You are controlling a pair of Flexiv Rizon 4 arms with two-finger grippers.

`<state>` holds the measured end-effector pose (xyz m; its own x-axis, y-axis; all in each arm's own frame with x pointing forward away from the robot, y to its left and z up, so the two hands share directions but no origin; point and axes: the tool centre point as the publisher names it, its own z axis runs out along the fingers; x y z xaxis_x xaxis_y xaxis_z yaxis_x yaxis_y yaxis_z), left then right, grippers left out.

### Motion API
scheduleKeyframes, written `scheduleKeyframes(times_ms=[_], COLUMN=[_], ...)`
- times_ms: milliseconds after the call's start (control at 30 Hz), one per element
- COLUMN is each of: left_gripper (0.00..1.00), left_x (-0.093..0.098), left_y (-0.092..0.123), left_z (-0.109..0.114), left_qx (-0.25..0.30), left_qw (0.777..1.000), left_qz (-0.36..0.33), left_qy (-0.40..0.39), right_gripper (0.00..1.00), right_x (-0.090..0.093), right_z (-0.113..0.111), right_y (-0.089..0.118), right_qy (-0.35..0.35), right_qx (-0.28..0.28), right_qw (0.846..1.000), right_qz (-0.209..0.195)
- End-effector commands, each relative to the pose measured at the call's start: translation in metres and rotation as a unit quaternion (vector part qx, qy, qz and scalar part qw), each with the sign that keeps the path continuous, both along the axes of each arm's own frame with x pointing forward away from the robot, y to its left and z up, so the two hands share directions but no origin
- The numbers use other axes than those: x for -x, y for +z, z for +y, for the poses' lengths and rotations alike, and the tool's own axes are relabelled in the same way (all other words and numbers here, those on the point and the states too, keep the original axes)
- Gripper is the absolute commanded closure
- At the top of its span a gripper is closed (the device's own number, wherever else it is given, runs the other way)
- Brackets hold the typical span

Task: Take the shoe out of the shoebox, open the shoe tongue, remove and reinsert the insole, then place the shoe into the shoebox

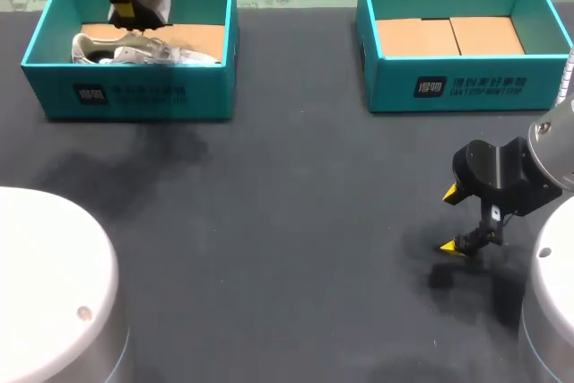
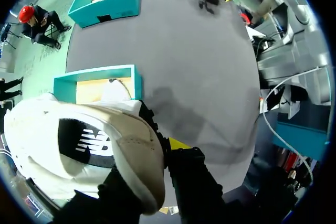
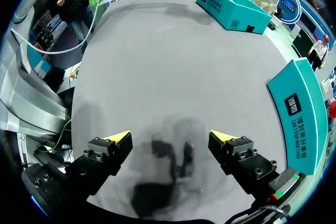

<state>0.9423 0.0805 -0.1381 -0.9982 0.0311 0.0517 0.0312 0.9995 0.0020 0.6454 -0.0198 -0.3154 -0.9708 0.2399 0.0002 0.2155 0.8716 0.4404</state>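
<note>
The left end effector [image 1: 126, 13] is clamped on the heel collar of the white shoe [image 1: 143, 49], above the left shoebox [image 1: 134, 93]. The shoe looks light and soft-sided, so the padded collar should give the firmest hold. The right end effector [image 3: 170, 137] hangs with its fingers apart above the surface [image 1: 287, 213].

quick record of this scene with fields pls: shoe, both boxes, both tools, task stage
shoe: white, above the left shoebox
left shoebox: teal, holds the other shoe
right shoebox: teal, only its cardboard floor shows
left tool: over the left shoebox, shut on the shoe's heel end
right tool: open, holding nothing, just above the table
task stage: shoe lifted out of the box
</note>
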Motion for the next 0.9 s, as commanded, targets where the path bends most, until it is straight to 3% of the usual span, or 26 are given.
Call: scheduleKeyframes(times_ms=[33, 200, 467, 700, 900], left_gripper=[1.00, 1.00, 1.00, 1.00, 1.00], left_x=[-0.058, -0.100, -0.139, -0.160, -0.170], left_y=[-0.007, -0.016, -0.018, -0.017, -0.018], left_z=[0.037, 0.071, 0.105, 0.124, 0.133], left_qx=[0.005, -0.008, -0.006, 0.015, -0.003], left_qw=[1.000, 0.999, 0.999, 0.998, 0.992], left_qz=[0.022, 0.022, 0.025, 0.050, 0.046], left_qy=[0.015, 0.033, 0.031, -0.018, -0.121], right_gripper=[0.00, 0.00, 0.00, 0.00, 0.00], right_x=[0.002, 0.002, 0.002, 0.002, 0.002], right_z=[0.000, 0.000, 0.000, 0.000, 0.000], right_y=[0.000, 0.000, 0.000, 0.000, 0.000], right_qy=[-0.001, -0.001, -0.001, -0.001, -0.001], right_qx=[0.001, 0.001, 0.001, 0.001, 0.001], right_qw=[1.000, 1.000, 1.000, 1.000, 1.000], right_qz=[-0.001, -0.001, -0.001, -0.001, -0.001])
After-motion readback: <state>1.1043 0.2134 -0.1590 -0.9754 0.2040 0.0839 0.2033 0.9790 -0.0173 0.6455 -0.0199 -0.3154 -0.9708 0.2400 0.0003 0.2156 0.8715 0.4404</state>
